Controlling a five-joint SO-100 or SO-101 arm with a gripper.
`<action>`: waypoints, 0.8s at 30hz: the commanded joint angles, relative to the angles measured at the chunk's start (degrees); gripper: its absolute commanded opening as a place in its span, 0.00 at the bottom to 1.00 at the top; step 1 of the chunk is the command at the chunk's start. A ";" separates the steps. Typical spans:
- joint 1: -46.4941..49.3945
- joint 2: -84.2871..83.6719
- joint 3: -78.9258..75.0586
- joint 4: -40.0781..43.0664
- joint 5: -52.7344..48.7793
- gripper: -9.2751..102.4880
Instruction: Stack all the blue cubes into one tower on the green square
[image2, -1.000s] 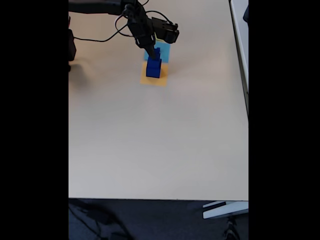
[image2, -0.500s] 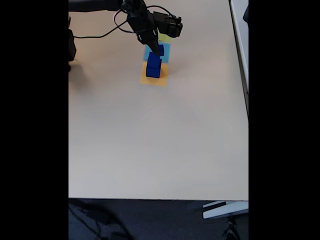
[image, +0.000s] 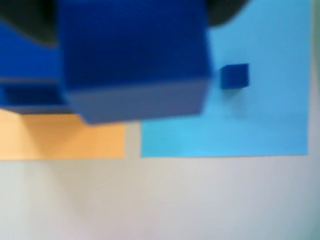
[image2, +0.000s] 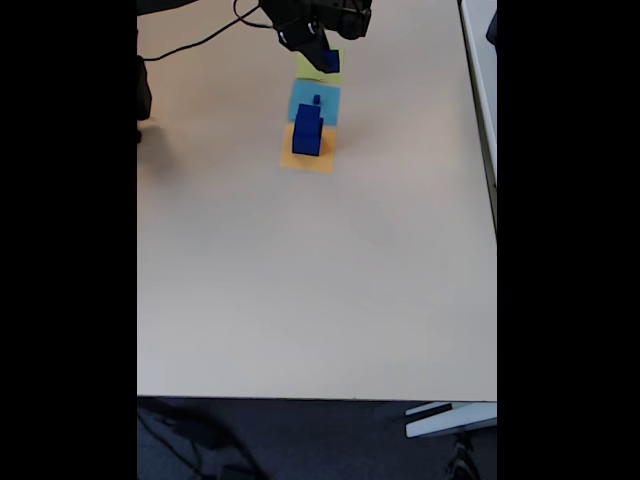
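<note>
In the fixed view my gripper (image2: 323, 52) is at the top of the table, shut on a dark blue cube (image2: 329, 62) held up near the light-blue square. That held cube (image: 132, 55) is close and blurred in the upper middle of the wrist view, with dark finger parts at its top corners. A tiny blue cube (image: 234, 76) sits on the light-blue square (image: 260, 120), also seen from the fixed camera as the tiny cube (image2: 316, 100). More blue cubes (image2: 307, 135) stand stacked on the orange square (image2: 318, 160), with their edge (image: 25, 75) at the wrist view's left.
The three flat squares lie in a row near the table's far edge. Black cables (image2: 200, 42) run from the arm at the top left. A wide bare tabletop (image2: 320, 280) stretches toward the near edge. A white ledge (image2: 480, 60) borders the right side.
My gripper lifted the top cube off the stack on the orange square and carried it toward the far edge, toward the green square.
</note>
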 joint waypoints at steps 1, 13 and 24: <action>-2.46 0.09 -4.13 0.09 5.45 0.08; -9.14 -4.22 -3.60 -0.18 16.26 0.08; -13.71 -8.96 -3.60 -2.11 18.02 0.08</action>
